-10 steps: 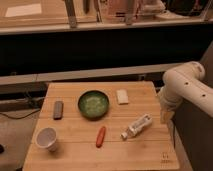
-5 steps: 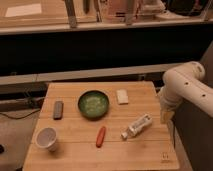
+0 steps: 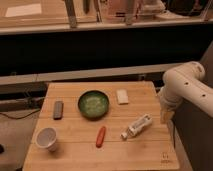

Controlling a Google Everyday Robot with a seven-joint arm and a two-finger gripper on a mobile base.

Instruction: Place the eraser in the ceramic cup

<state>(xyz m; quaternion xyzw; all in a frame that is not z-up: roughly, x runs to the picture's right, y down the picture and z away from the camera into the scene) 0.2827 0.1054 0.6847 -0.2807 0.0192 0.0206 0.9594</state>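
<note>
change: none, arm and items lie as in both earlier frames | gripper [image 3: 167,116]: hangs at right edge of table [image 3: 75,157], jaws wide apart, holds nothing | eraser [image 3: 58,109]: flat on table, left side, beside bowl [image 3: 93,104] | cup [image 3: 47,138]: upright, front-left, near eraser | task: judged not begun, pickup pending
</note>
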